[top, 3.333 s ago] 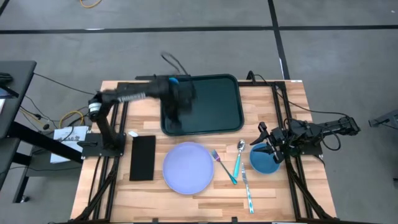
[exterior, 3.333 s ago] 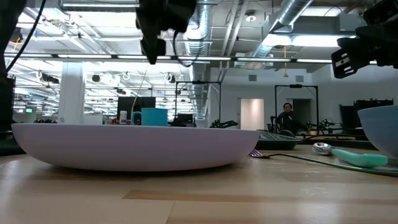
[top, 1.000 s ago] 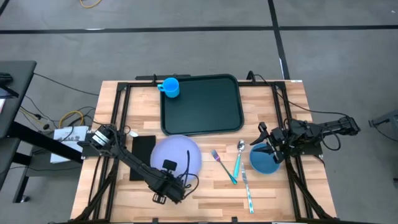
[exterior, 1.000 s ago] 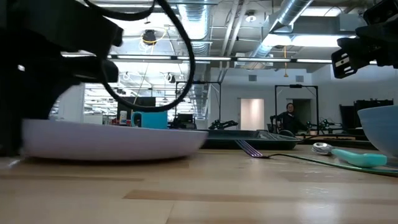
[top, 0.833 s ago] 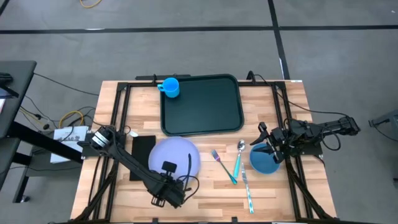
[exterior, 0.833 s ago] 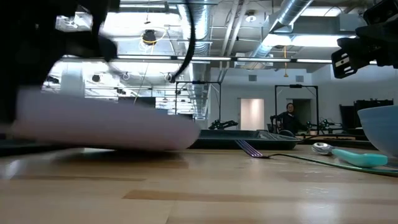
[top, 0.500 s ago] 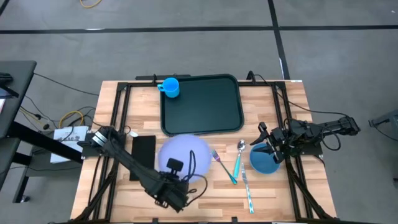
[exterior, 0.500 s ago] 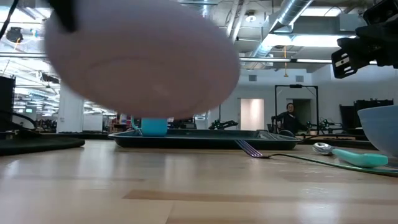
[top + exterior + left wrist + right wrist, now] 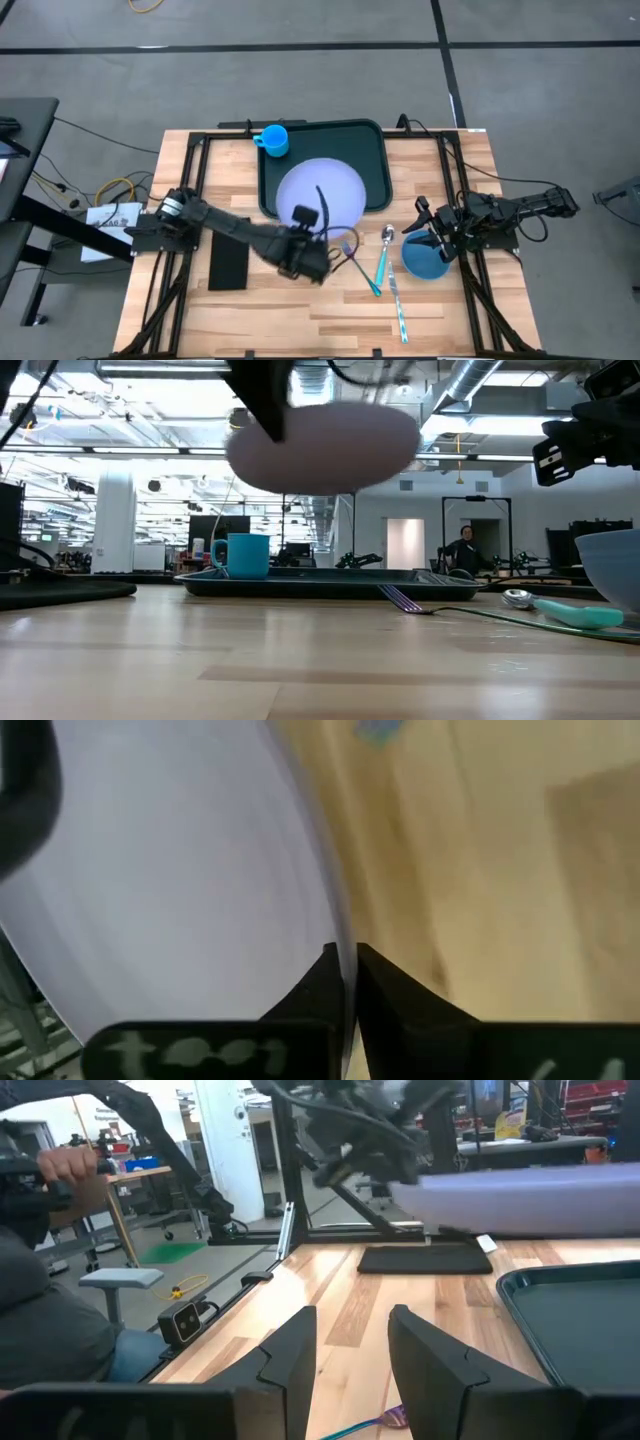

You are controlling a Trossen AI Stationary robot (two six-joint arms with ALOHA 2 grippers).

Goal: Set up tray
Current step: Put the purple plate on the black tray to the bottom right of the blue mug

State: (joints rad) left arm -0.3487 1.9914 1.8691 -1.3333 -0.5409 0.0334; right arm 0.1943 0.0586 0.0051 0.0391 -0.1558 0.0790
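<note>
The lavender plate (image 9: pixel 322 190) hangs in the air over the near half of the dark green tray (image 9: pixel 375 150), with my left gripper (image 9: pixel 305 238) shut on its near edge. In the low view the plate (image 9: pixel 325 445) floats well above the tray (image 9: pixel 330 582). A blue cup (image 9: pixel 273 139) stands in the tray's far left corner. My right gripper (image 9: pixel 350 1350) waits open at the table's right side, above a blue bowl (image 9: pixel 425 258), with nothing between its fingers. My left gripper pinches the plate's rim (image 9: pixel 340 935) between its two fingers (image 9: pixel 385 995), at the plate's near-left edge (image 9: pixel 298 224). The fingers come from the near left, slanting down. The plate is lifted clear of table and tray.
A fork (image 9: pixel 352 262), a spoon (image 9: pixel 385 250) and a knife (image 9: pixel 398 305) lie on the wood between plate and bowl. A flat black rectangle (image 9: pixel 228 255) lies at the near left. A person sits beyond the table's edge (image 9: pixel 50 1310).
My left gripper has risen from the table's near side and swung toward the far edge and to the right, tipping as it went. The plate has come up off the wood with it and now hangs over the tray.
</note>
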